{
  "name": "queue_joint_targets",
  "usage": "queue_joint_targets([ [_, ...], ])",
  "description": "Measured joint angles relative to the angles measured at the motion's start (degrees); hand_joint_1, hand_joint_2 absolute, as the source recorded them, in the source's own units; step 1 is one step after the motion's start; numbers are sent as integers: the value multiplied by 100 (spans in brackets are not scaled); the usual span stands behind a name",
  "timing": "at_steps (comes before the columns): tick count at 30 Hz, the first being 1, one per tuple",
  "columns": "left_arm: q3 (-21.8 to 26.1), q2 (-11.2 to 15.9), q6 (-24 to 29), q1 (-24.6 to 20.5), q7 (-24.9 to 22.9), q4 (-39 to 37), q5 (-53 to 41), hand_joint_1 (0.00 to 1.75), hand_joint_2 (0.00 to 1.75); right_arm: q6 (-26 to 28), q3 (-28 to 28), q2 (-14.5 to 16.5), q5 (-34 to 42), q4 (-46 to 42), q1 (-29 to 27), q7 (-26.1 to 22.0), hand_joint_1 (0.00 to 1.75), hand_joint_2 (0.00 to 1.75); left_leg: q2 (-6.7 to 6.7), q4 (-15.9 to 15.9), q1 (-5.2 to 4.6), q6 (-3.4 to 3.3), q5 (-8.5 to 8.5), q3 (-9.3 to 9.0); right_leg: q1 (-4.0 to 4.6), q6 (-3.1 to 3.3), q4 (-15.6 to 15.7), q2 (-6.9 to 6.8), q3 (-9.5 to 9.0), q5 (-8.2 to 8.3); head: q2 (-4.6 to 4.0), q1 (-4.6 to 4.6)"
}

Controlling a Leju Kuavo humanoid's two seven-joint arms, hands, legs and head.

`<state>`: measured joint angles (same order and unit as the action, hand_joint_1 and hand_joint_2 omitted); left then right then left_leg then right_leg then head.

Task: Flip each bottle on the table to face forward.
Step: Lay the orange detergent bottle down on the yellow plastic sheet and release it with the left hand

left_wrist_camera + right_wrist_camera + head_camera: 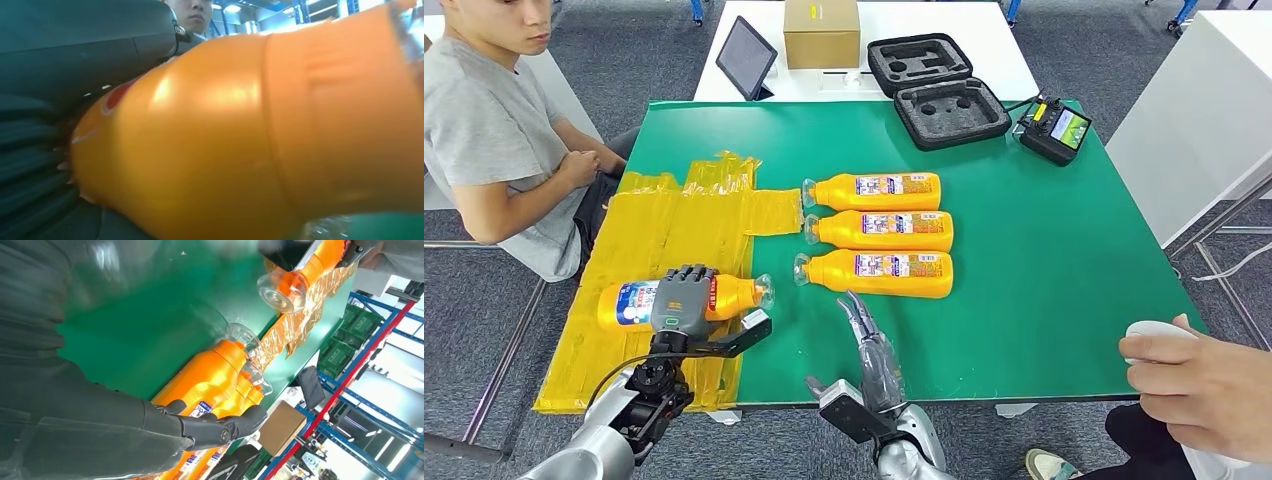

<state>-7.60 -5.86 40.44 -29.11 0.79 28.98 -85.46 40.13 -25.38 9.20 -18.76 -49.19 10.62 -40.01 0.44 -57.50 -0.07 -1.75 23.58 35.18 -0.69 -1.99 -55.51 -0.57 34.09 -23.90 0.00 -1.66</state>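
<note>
Three orange bottles lie side by side in the middle of the green table (1044,250), caps to the left: a far one (876,191), a middle one (882,230) and a near one (874,273), labels up. A fourth orange bottle (724,297) lies on the yellow sheet (654,240) at the left, its clear cap pointing right. My left hand (681,300) grips this bottle around its middle; up close its orange body (240,135) is large. My right hand (871,345) is open near the front edge, fingers straight toward the near bottle (210,380).
A person sits at the table's left. Another person's hand (1194,375) holds a white object at the front right. At the back stand a black foam case (939,90), a controller (1054,128), a tablet (746,57) and a cardboard box (821,32).
</note>
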Motion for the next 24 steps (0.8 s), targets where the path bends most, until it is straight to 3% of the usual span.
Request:
queue_joint_targets([
  [8, 70, 2, -273, -271, -178, -444, -44, 0, 0, 0, 0, -28, 61, 20, 37, 0, 0, 175, -32, 0, -1, -8, -10, -4, -2, 0, 0, -36, -13, 0, 0, -1],
  [24, 67, -9, -427, -325, -196, -633, -162, 0, 0, 1, 2, -68, 16, 27, 68, 0, 0, 175, -34, 1, -2, -1, -19, -12, -3, 1, 0, -40, -21, 0, 0, -1],
])
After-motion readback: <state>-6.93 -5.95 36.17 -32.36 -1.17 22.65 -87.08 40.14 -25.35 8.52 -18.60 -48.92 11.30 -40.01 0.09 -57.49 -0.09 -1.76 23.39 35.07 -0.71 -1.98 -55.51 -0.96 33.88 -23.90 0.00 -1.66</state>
